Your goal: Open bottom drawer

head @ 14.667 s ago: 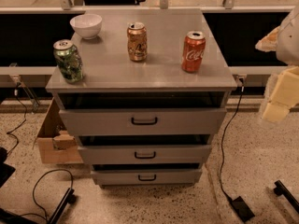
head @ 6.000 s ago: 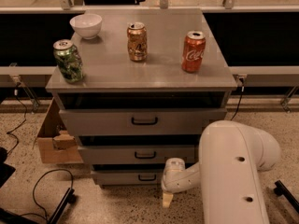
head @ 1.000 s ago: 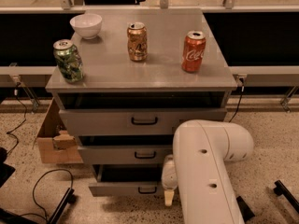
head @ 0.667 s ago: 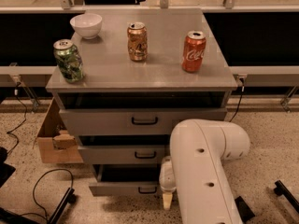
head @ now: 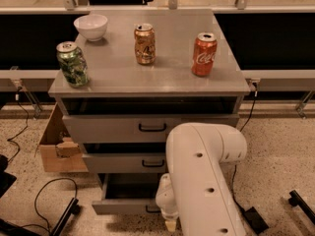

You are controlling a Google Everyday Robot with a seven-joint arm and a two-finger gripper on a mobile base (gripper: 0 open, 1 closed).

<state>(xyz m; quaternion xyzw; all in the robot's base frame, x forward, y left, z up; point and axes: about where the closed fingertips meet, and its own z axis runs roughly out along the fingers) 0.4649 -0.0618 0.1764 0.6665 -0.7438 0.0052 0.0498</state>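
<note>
The bottom drawer point(head: 123, 206) is the lowest and narrowest grey front of the three. It stands pulled out from the cabinet, and its dark inside point(head: 130, 187) shows behind the panel. Its small black loop handle point(head: 151, 210) is at the panel's middle, partly hidden. My gripper point(head: 170, 222) is low at the middle of the drawer's front, right by the handle. My bulky white arm point(head: 206, 181) covers the cabinet's lower right side.
The top drawer point(head: 113, 129) and middle drawer point(head: 123, 162) are closed. On the cabinet top point(head: 123, 75) stand a white bowl point(head: 91, 27), a green can point(head: 72, 64), a gold can point(head: 144, 44) and a red Coca-Cola can point(head: 204, 54). A cardboard box point(head: 56, 149) and cables point(head: 44, 191) lie at the left.
The bottom drawer, shut in the oldest frames, now stands pulled out. Over the last second my arm and gripper have edged slightly left and the drawer a little further out.
</note>
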